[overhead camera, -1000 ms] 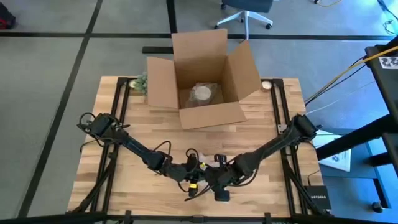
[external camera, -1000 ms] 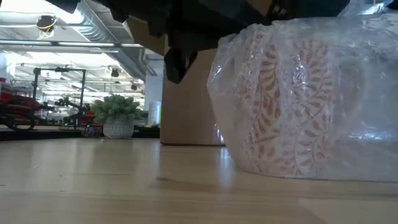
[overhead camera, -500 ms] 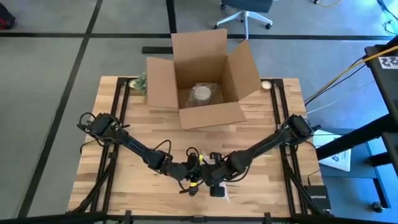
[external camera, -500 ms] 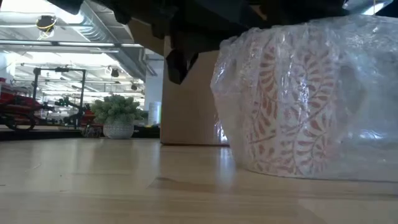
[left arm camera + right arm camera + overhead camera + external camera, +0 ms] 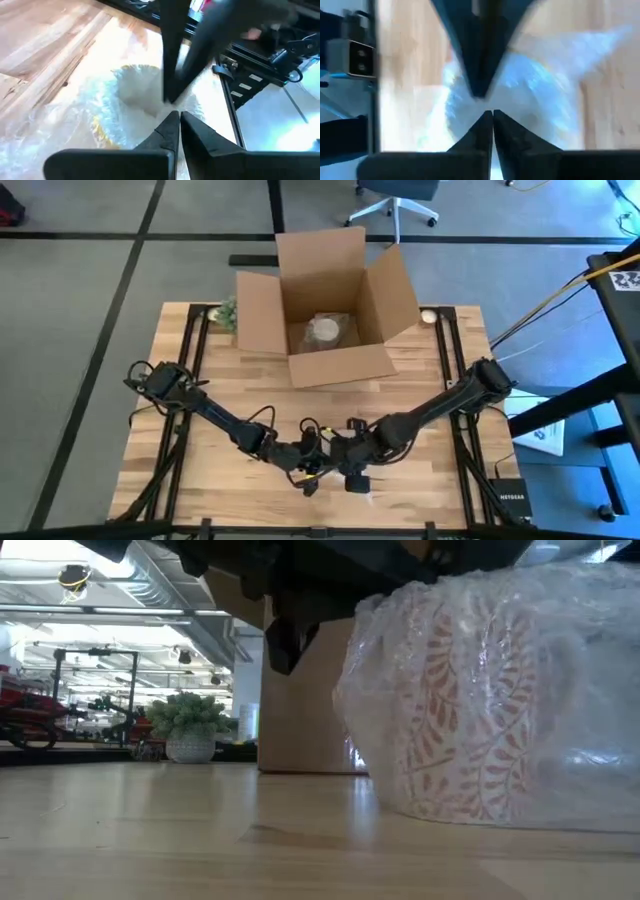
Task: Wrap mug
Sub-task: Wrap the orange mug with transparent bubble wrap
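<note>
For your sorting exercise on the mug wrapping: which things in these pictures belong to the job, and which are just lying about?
Part of the job:
mug
bubble wrap
left gripper
right gripper

Lying about:
cardboard box, with a wrapped item inside
potted plant
small round object

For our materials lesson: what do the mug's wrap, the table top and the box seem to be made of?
Wrap: clear bubble plastic, glossy and crinkled, the mug's red leaf pattern showing through.
Table: light wood planks, visible grain, smooth sheen.
Box: brown cardboard, matte, with folded flaps.
</note>
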Controlling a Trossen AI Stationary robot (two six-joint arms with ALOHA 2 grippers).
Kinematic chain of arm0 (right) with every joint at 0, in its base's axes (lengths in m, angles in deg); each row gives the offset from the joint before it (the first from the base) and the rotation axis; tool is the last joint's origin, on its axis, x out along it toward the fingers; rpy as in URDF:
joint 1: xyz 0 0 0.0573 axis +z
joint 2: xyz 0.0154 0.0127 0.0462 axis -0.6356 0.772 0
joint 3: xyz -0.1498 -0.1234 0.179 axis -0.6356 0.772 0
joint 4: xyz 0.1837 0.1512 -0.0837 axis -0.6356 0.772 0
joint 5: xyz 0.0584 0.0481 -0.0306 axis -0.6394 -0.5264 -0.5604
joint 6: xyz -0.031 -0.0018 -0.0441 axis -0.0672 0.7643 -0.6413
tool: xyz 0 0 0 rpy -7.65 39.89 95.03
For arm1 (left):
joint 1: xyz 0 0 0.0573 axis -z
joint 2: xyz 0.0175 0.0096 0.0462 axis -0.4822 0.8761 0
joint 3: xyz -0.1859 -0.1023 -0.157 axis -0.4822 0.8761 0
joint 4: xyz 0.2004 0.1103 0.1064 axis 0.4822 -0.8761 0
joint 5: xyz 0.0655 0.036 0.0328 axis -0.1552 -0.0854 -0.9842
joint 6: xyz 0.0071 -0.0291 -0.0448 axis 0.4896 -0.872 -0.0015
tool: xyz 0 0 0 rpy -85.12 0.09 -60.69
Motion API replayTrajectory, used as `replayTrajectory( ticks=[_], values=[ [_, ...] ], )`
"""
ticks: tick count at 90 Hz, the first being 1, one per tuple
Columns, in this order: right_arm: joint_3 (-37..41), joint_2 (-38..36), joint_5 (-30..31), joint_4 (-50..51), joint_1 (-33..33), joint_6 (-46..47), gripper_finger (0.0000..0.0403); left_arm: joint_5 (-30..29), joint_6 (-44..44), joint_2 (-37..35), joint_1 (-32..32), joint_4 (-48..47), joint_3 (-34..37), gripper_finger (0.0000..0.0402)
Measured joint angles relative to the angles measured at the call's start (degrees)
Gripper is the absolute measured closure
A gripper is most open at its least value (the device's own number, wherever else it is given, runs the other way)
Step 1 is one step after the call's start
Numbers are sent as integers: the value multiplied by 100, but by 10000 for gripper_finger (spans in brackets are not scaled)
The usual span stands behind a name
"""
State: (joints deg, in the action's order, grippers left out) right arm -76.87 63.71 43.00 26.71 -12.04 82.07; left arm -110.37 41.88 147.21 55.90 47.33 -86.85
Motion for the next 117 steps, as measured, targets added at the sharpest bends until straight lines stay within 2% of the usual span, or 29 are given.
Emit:
replayTrajectory(
  ticks=[13,26,50,66,107,117],
  values=[
    [0,49,598,228,-4,129,402,-4,1,0,0,4,0,402],
    [-27,325,798,247,-6,119,402,8,-2,0,0,12,0,402],
    [-48,962,610,-299,11,-3,402,31,-14,-4,0,-18,2,402],
    [-48,1059,340,-344,-11,-151,402,59,-13,-9,4,-85,-2,402],
    [-444,-36,125,540,176,-329,402,163,85,-35,17,-17,4,402],
    [-448,-156,-44,529,276,-476,385,208,179,-207,35,-141,21,402]
  ],
)
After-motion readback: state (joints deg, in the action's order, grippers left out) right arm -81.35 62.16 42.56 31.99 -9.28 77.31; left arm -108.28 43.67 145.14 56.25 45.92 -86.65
